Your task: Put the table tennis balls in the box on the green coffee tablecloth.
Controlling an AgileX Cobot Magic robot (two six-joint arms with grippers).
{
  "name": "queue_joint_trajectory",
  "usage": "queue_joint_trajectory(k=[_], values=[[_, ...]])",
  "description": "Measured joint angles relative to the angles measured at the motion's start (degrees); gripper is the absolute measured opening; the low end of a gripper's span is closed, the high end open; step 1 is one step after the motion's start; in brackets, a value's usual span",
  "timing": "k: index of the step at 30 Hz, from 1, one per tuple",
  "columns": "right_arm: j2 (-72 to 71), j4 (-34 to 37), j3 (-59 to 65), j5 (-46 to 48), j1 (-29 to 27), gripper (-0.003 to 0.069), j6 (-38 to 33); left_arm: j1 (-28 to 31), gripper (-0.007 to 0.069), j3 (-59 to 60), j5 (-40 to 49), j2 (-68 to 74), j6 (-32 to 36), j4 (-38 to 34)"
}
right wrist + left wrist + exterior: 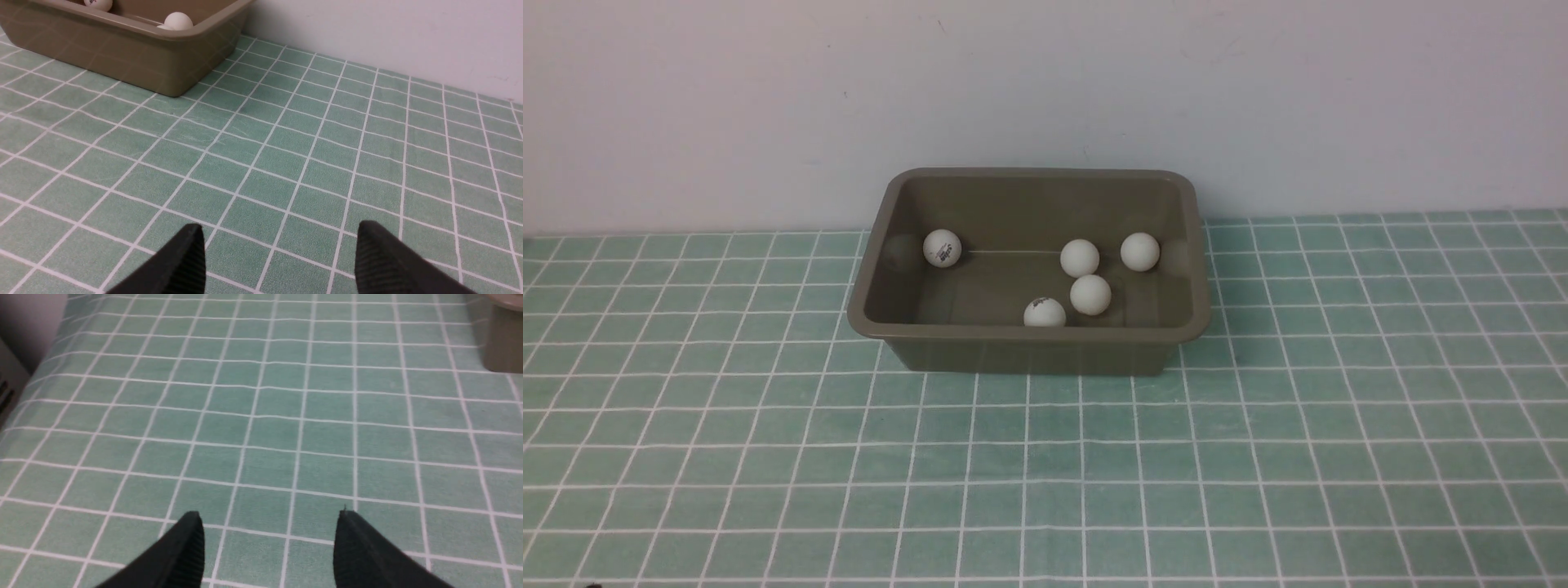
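Observation:
The olive-brown box (pixel 1029 347) stands on the green coffee tablecloth (pixel 1045 474) by the back wall. Several white table tennis balls lie inside it: one (pixel 942 247) at the left, others (pixel 1080 258) toward the right, one (pixel 1044 314) against the near wall. Neither arm shows in the front view. In the left wrist view my left gripper (pixel 269 516) is open over bare cloth, with a corner of the box (pixel 504 343) far off. My right gripper (pixel 280 228) is open too, empty above the cloth, the box (pixel 122 49) and two balls (pixel 178 20) beyond it.
A pale wall (pixel 1045 98) rises right behind the box. A dark edge of some object (pixel 8 388) shows at the cloth's side in the left wrist view. Checked cloth stretches to both sides of the box and in front of it.

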Motion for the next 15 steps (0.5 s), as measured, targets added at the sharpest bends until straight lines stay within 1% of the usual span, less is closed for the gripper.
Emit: queue_joint_trajectory(k=[4,7,9,15], values=[[0.0,0.0,0.0,0.0,0.0,0.0452,0.0,-0.2,0.0395,1.0,-0.7,-0.8,0.6,-3.3],[0.0,0.0,0.0,0.0,0.0,0.0452,0.0,-0.2,0.0395,1.1,-1.1,-0.8,4.0,-6.3],[0.0,0.0,0.0,0.0,0.0,0.0452,0.0,-0.2,0.0395,1.1,-1.3,-0.8,5.6,-6.9],[0.0,0.0,0.0,0.0,0.0,0.0452,0.0,-0.2,0.0395,1.1,-1.3,-0.8,7.0,-7.1]])
